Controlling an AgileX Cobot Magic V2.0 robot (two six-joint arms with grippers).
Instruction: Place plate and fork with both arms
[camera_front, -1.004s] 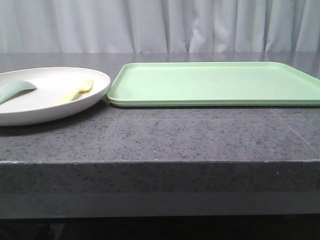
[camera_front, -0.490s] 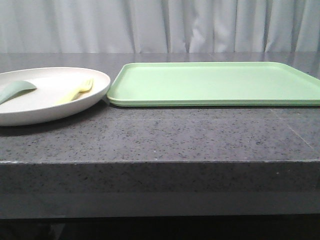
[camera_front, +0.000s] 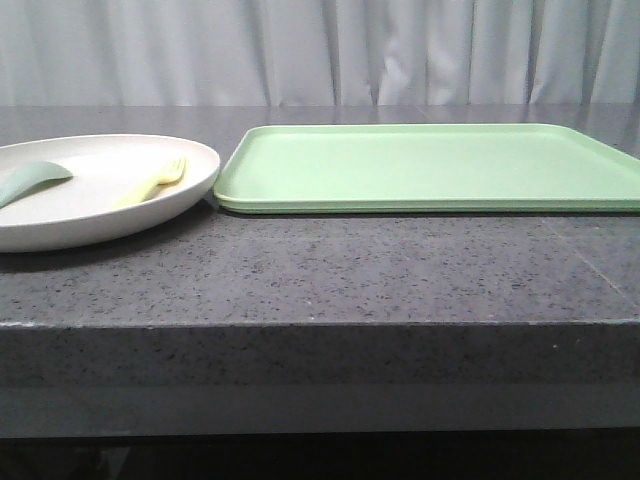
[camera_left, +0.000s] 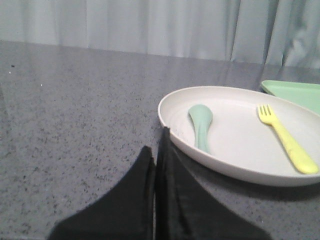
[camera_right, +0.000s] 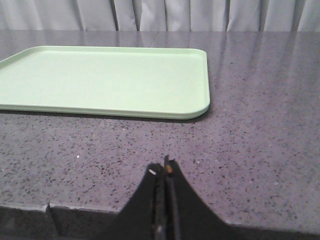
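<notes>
Plate (camera_front: 100, 205), holding fork (camera_front: 150, 185) and spoon (camera_front: 30, 180), sits at the bench (camera_front: 330, 270) left edge beside the bare tray (camera_front: 430, 165). Left end effector (camera_left: 159, 165) and right end effector (camera_right: 164, 175): pressed closed, holding nothing. Judged: nothing placed yet.

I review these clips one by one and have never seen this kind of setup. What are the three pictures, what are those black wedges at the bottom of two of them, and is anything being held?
This is a two-armed robot at a dark stone table. The front picture looks forward over the table. The other two come from cameras on each wrist. The black wedges are the arms' grasping parts: the left tool and the right tool. Both are closed and hold nothing.

On the table, a cream plate sits to the left, carrying a yellow fork and a grey-green spoon. Beside it lies a light-green tray with nothing on it. Neither tool touches anything.
</notes>
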